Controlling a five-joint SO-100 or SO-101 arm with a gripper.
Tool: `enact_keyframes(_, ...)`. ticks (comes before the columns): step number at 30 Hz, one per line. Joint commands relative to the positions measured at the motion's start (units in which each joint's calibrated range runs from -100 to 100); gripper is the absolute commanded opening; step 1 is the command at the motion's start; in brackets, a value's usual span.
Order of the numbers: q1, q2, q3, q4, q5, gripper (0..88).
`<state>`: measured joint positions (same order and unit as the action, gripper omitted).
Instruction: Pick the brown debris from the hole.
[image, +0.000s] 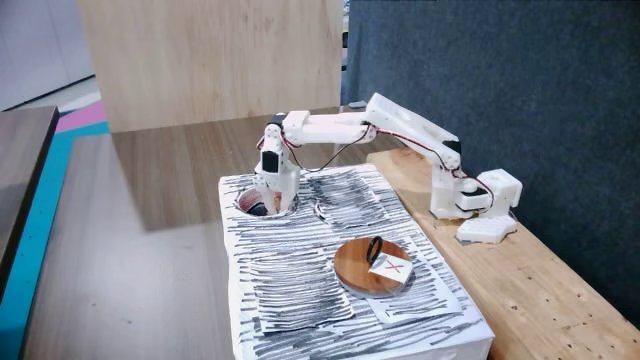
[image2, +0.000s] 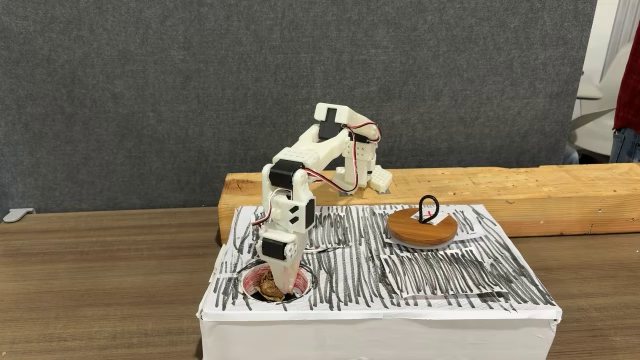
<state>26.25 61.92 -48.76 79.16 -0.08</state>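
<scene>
My white gripper (image2: 279, 275) points straight down into the hole (image2: 247, 283) near the front left corner of the striped box. The brown debris (image2: 268, 291) is a small tan lump on the hole's floor, right under the fingertips. I cannot tell whether the tips touch it, nor how far apart the jaws stand. In a fixed view from the side, the gripper (image: 270, 203) hangs over the hole (image: 243, 198), whose inside looks dark there, and the arm hides part of the rim.
A round wooden disc (image2: 410, 232) with a red X card (image: 390, 268) and a black ring lies on the striped box top (image2: 440, 272). The arm's base (image: 460, 195) stands on a wooden beam (image2: 520, 195) behind the box.
</scene>
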Motion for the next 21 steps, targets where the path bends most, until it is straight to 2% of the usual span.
enact_keyframes(1, 0.57, -5.47, -0.45, 1.21, 0.29, 1.4)
enact_keyframes(9, -0.08, -16.77, -0.10, 1.38, 0.39, 1.4)
enact_keyframes(21, -0.16, -22.97, 0.26, 4.32, 0.39, 1.4)
